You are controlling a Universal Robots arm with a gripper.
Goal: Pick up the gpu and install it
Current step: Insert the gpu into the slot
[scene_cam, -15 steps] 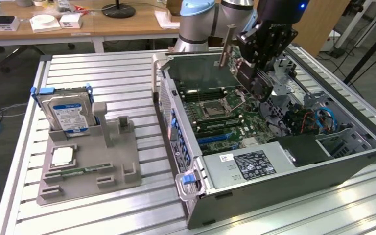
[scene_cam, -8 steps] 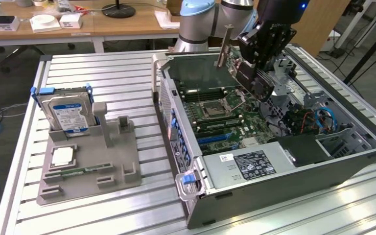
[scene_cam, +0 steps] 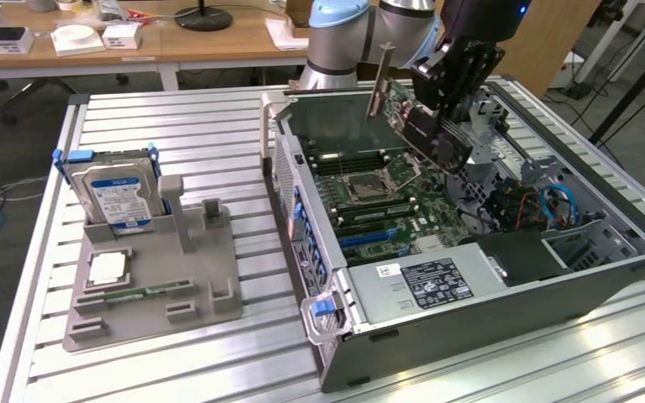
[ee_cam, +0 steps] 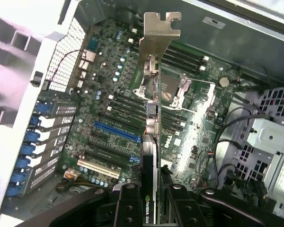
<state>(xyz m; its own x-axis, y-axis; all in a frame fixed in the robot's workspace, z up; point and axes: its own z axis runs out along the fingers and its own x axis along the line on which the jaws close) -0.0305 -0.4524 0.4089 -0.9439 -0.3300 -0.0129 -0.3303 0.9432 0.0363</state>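
Listing from the exterior view's left.

Item one: grey holder on the bench. It carries a hard drive with a blue-white label stood on edge, a small square processor chip, and a narrow memory stick lying flat.

Item two, centre: open computer case lying on its side, motherboard exposed, its blue expansion slot unoccupied.

Item three, toward the exterior view's right: my pincer, clenched on the gpu at the card's black heatsink end. The card hangs tilted in the air above the motherboard, silver bracket uppermost, touching nothing below.

Status: pick-up done, as I judge it, since the card is clear of the holder and over the case.

Outstanding: the install. The card edge sits in no slot, and the bracket is not at the case's rear openings.
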